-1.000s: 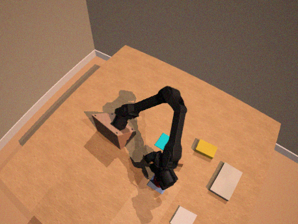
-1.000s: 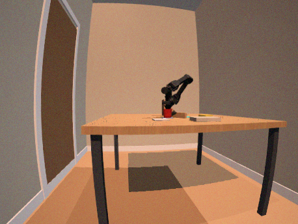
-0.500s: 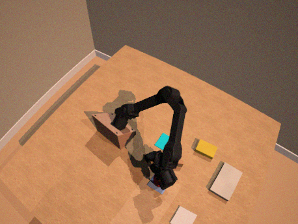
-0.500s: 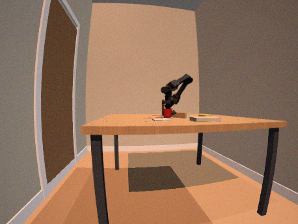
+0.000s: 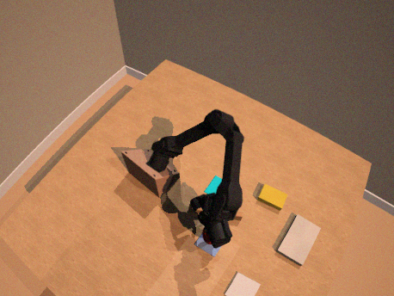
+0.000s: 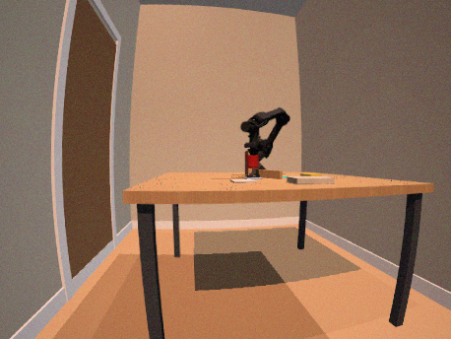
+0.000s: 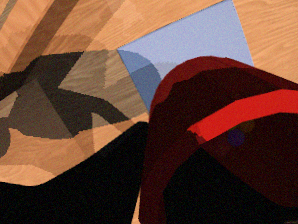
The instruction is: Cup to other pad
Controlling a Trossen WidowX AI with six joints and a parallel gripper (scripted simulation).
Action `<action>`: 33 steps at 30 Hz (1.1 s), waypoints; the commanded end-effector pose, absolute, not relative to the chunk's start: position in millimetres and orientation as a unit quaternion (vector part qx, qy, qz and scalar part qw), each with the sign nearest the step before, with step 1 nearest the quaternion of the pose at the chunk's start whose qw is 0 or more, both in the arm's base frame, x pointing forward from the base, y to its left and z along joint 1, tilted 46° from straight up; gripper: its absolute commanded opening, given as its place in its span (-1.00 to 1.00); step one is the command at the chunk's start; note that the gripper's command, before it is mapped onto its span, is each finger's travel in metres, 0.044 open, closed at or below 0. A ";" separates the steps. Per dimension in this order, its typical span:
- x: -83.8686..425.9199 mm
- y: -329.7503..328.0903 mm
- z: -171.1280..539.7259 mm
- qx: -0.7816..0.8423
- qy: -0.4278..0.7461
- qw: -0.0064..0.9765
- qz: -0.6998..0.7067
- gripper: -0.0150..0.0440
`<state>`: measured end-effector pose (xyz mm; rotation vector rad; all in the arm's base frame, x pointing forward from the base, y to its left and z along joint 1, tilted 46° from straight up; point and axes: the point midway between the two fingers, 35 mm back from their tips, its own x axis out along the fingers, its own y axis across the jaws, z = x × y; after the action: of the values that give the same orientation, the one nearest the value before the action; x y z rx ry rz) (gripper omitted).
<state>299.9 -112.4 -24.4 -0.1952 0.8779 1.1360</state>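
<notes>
The gripper [image 5: 212, 236] is clamping narrowly on the red cup [image 6: 252, 161], which is sitting over the pale blue pad [image 7: 193, 46]. Further right, a cyan pad [image 5: 213, 184], a yellow block [image 5: 273, 196] and a grey slab [image 5: 299, 239] are lying on the table [image 5: 99, 241].

The black arm arcs from its brown base block [image 5: 146, 169] down to the gripper [image 5: 213, 237], which is clamped on a red cup [image 5: 206, 236] above a pale blue pad [image 5: 205, 246]. A cyan pad [image 5: 213, 184] lies just beside the arm. Further right lie a yellow block [image 5: 273, 196] and two pale slabs [image 5: 299, 239], all on the wooden table [image 5: 86, 215].
</notes>
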 end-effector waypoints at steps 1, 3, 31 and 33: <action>297.9 -121.8 -14.8 -0.095 0.400 0.749 0.519 -0.49; 297.5 -122.2 -15.1 -0.095 0.400 0.749 0.519 -0.49; 295.2 -118.4 -13.9 -0.092 0.400 0.750 0.519 -0.49; 294.0 -116.0 -11.7 -0.093 0.400 0.750 0.519 -0.49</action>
<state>295.6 -119.5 -15.9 -0.2006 0.8758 1.1363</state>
